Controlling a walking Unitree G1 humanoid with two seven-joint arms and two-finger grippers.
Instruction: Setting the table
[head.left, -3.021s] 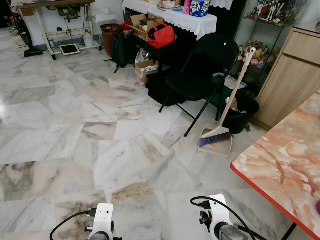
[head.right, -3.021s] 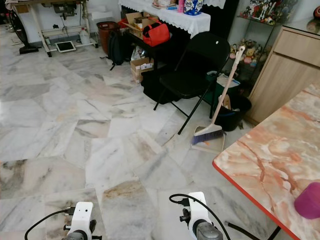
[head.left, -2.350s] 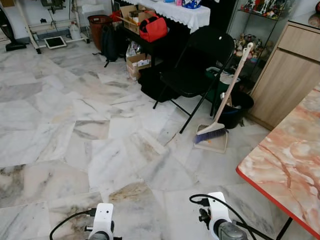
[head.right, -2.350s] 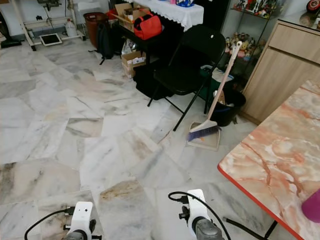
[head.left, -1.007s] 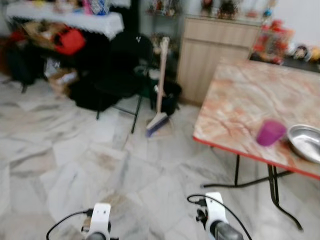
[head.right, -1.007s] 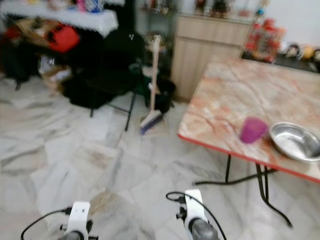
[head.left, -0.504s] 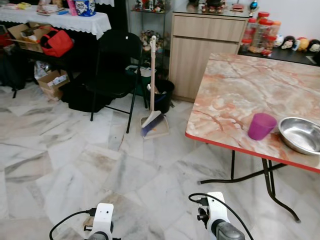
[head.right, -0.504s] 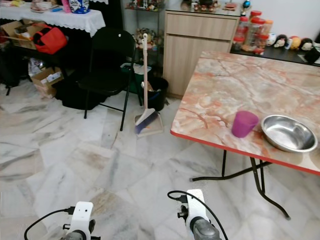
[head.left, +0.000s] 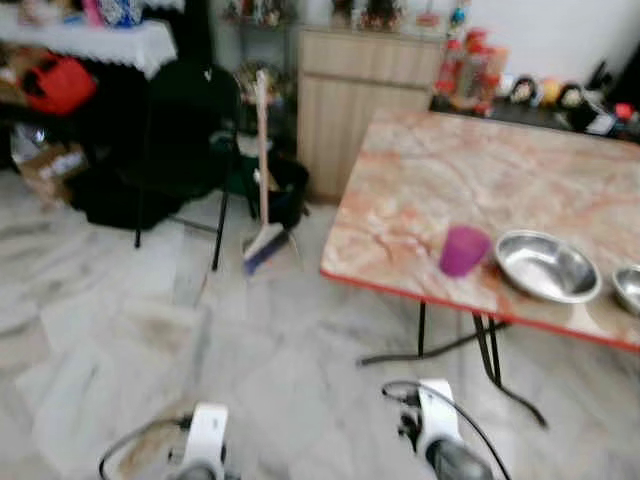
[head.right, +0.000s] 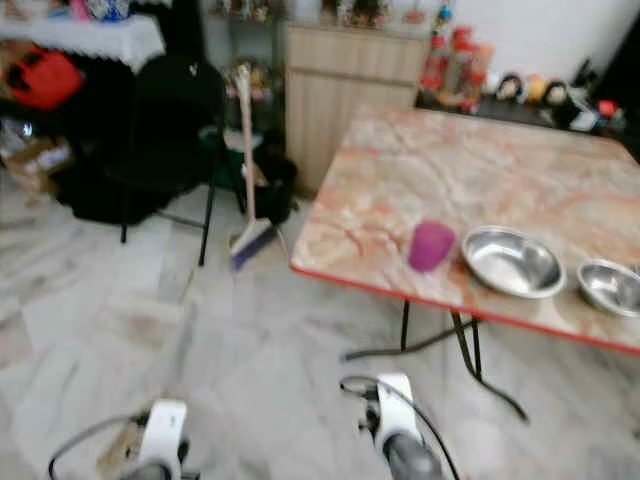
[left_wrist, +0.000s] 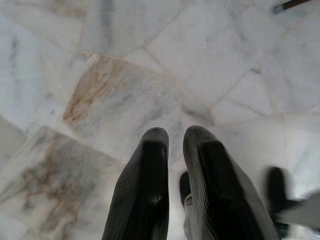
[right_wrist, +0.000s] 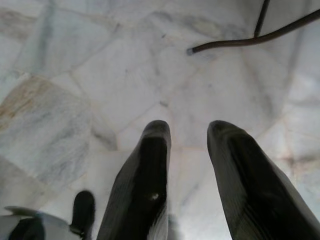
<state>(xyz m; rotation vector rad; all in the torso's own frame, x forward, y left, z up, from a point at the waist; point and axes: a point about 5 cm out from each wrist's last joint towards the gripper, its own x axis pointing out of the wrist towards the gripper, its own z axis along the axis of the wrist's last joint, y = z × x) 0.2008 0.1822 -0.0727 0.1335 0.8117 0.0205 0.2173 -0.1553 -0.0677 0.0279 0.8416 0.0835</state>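
A marble-patterned table (head.left: 440, 170) with a red edge stands ahead on the right. Near its front edge are a purple cup (head.left: 464, 250), a large steel bowl (head.left: 546, 266) beside it, and a smaller steel bowl (head.right: 610, 286) further right. Both arms hang low over the marble floor, well short of the table. My left gripper (left_wrist: 175, 135) holds nothing, its fingers almost touching. The fingers of my right gripper (right_wrist: 190, 129) stand apart and empty, and a black table foot (right_wrist: 235, 42) lies on the floor beyond them.
A black folding chair (head.left: 185, 120) and a broom (head.left: 262, 170) with its dustpan stand left of the table, before a wooden cabinet (head.left: 350, 95). The table's black folding legs (head.left: 480, 345) spread over the floor. Open marble floor (head.left: 150, 330) lies ahead on the left.
The whole view has swung right and is blurred, so the camera moved. The table sits nearer the middle and a second bowl has come into view. Both arms hang as before.
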